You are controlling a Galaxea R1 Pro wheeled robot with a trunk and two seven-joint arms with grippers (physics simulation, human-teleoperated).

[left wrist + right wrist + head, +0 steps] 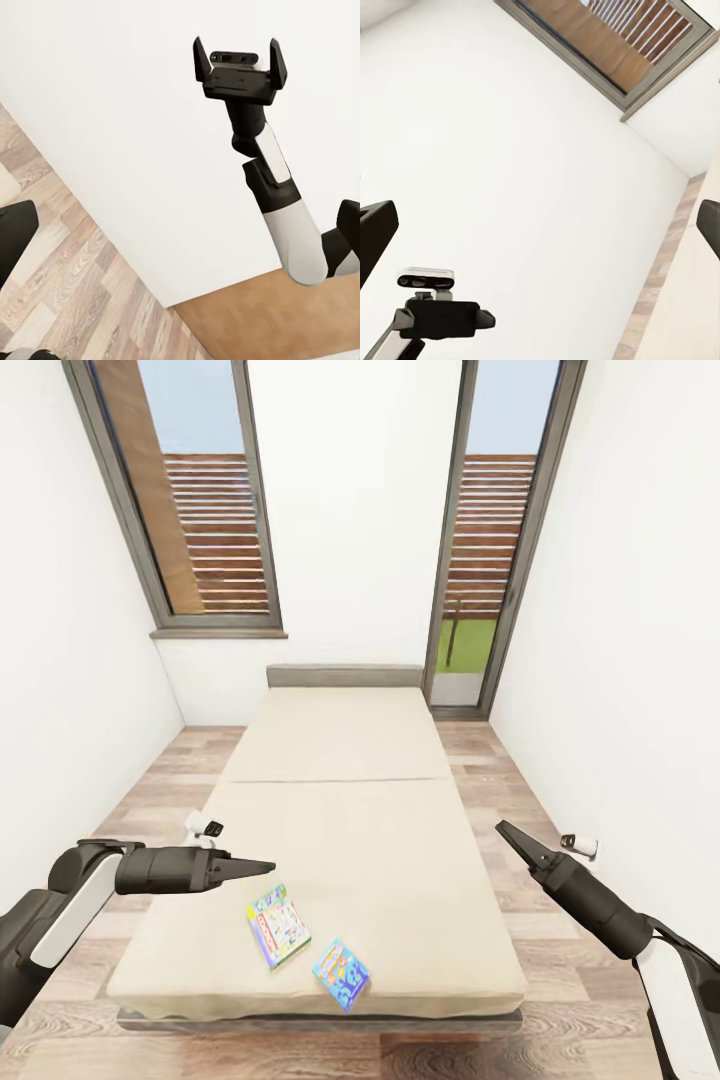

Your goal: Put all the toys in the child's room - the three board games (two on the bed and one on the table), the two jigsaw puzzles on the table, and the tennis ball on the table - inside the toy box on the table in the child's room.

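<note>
Near the foot of the bed, two flat board games lie on the mattress: the larger board game nearer the bed's left edge, the smaller blue board game just beside it, close to the foot edge. The left gripper hovers above the bed just short of the larger game, and the right gripper hangs off the bed's right side, well apart from both; each wrist view shows the other gripper with its jaws spread and holding nothing. Likely trouble: a thin box lying flush on soft bedding gives fingers little edge, so a pinch could slide it or nudge the smaller game off the foot edge.
</note>
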